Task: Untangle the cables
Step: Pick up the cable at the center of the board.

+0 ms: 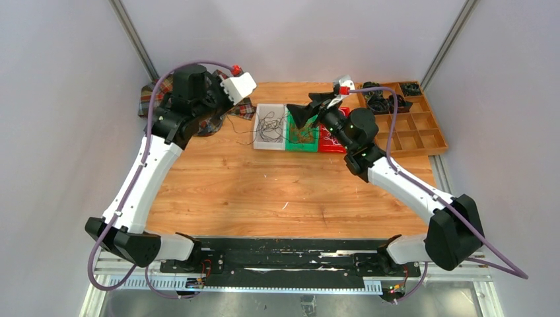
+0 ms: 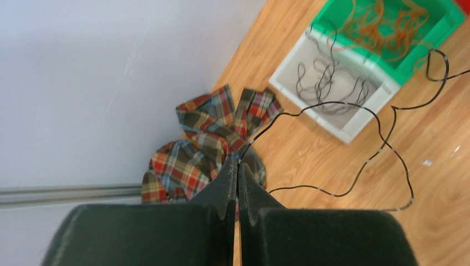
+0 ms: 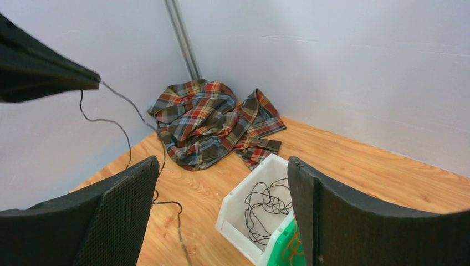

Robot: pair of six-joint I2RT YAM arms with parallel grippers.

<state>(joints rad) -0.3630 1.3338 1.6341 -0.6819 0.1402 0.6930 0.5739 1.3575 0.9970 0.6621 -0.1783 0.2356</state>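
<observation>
My left gripper [image 2: 238, 166] is shut on a thin black cable [image 2: 339, 195], which leaves its tips and loops loosely over the wood beside the bins. In the right wrist view the same cable [image 3: 128, 149] hangs from the left gripper's fingers [image 3: 66, 75]. My right gripper [image 3: 221, 163] stands open with nothing between its fingers, above the green bin [image 1: 302, 140] and white bin [image 1: 269, 127]. More black cables [image 3: 266, 210] lie tangled in the white bin. Copper-orange cables [image 2: 388, 27] fill the green bin.
A red bin [image 1: 330, 144] stands right of the green one. A crumpled plaid cloth [image 3: 205, 122] lies in the back left corner by the wall. At the back right a wooden divided tray [image 1: 422, 135] holds dark coiled rolls [image 1: 380, 102].
</observation>
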